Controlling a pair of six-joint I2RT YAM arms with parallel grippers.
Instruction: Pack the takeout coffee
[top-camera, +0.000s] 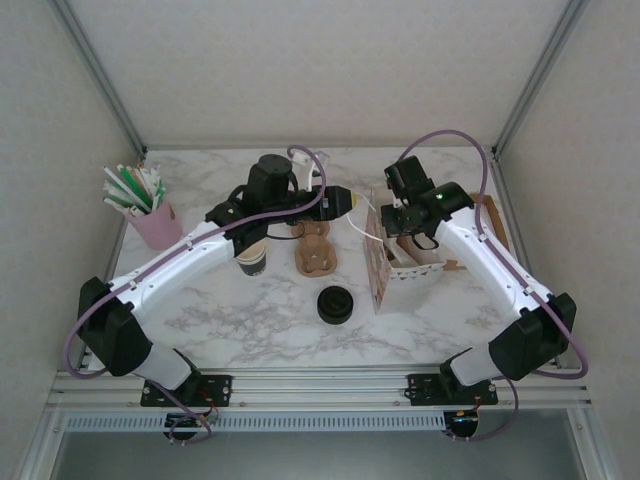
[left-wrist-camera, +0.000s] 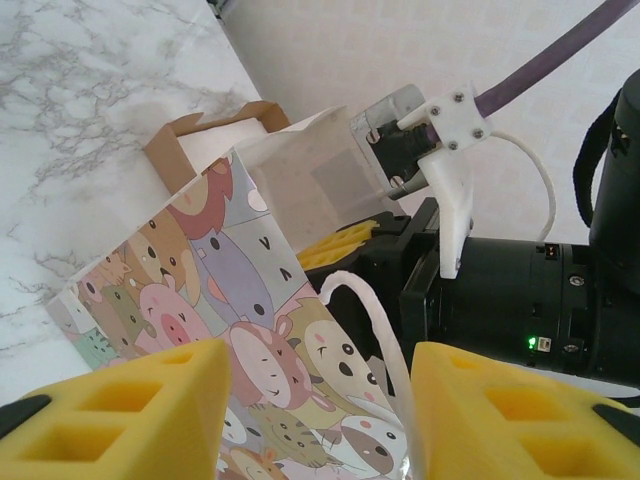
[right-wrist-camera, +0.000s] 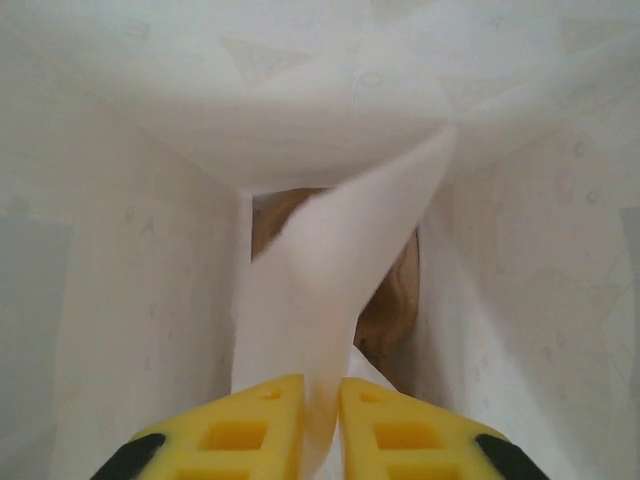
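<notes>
Takeout coffee (top-camera: 252, 264) is standing left of centre on the bench (top-camera: 240, 325) while your right end effector (right-wrist-camera: 320, 425) is holding a loose white paper inside the paper bag (top-camera: 378, 265) and your left end effector (left-wrist-camera: 320, 405) is hovering open, so you are probably risking a slipped pinch collapsing the mouth.

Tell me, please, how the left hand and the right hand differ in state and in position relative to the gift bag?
The left hand stands half open and holds nothing, while the right hand is closed, pinching a loose white paper inside the gift bag. The left hand sits outside the bag, facing its animal-print side; the right hand reaches into its white interior. Both have yellow foam pads.
</notes>
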